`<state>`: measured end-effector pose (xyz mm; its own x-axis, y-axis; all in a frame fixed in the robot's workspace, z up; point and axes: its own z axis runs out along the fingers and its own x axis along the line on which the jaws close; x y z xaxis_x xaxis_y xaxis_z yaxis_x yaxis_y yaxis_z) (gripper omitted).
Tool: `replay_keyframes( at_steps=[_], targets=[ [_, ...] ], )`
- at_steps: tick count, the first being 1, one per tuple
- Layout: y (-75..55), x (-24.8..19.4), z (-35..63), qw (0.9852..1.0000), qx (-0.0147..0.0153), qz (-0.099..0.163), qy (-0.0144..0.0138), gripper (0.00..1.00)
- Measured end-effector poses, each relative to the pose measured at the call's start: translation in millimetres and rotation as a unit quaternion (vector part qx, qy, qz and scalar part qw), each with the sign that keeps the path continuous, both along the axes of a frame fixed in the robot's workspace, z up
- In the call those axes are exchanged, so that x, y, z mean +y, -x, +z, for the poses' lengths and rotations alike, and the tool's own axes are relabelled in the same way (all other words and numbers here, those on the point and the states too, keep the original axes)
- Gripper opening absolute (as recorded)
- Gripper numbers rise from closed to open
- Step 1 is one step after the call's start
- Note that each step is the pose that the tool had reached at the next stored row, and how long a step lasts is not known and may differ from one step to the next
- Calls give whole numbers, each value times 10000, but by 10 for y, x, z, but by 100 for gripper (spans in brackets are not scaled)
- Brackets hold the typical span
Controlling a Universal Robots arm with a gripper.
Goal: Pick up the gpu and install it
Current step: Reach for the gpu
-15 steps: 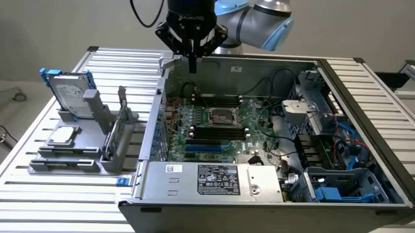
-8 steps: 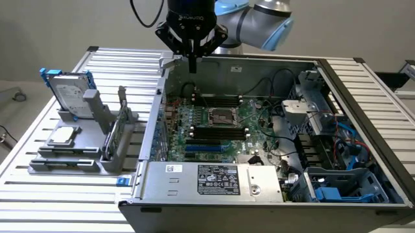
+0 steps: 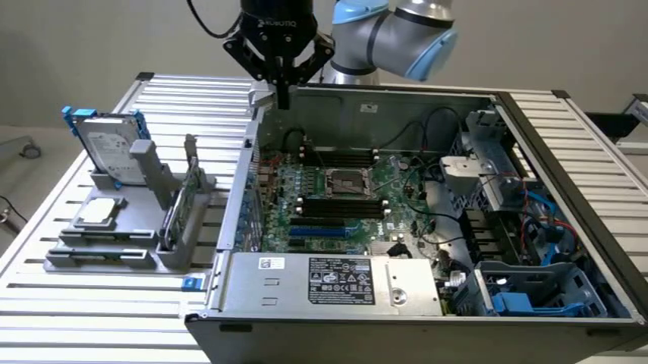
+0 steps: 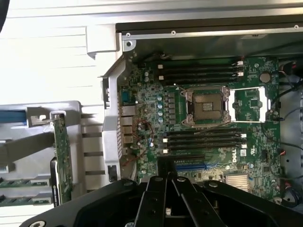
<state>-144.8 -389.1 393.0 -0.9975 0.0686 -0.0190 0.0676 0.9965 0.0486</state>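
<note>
At the exterior view's left, a grey rack [image 3: 102, 254] sits on a slatted metal desk [image 3: 91, 318]. It holds a silver hard drive in a blue frame [image 3: 106, 144] and, nearer the camera, a small square processor chip [image 3: 99, 212]. On the side of the rack nearest the computer, the gpu [image 3: 184, 201] stands on edge in a slot, untouched. Its long axis runs from the far side of the desk toward the camera, roughly parallel to the computer's side wall. Its thin top edge faces up and its flat faces look sideways. Which end carries the bracket is hard to tell. From the wrist view the gpu [image 4: 62, 156] reads as a narrow green strip. Further right and further back, the tool [image 3: 284, 97] hangs over the rear corner of the open computer case [image 3: 426, 95], well apart from the card. Its fingers are pressed together and hold nothing. The motherboard [image 3: 335, 189] lies exposed inside the case. The pick-up appears to be the step in hand. To do it well, the fingers would need to spread first, close across the card's thin thickness near the middle of its top edge, and draw it straight up out of the slot.
</note>
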Motion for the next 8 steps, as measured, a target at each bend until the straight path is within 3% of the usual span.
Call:
replay_keyframes(
  at_steps=[8],
  targets=[
    [362,160,-1,10000,0,0,0,11]
  ],
)
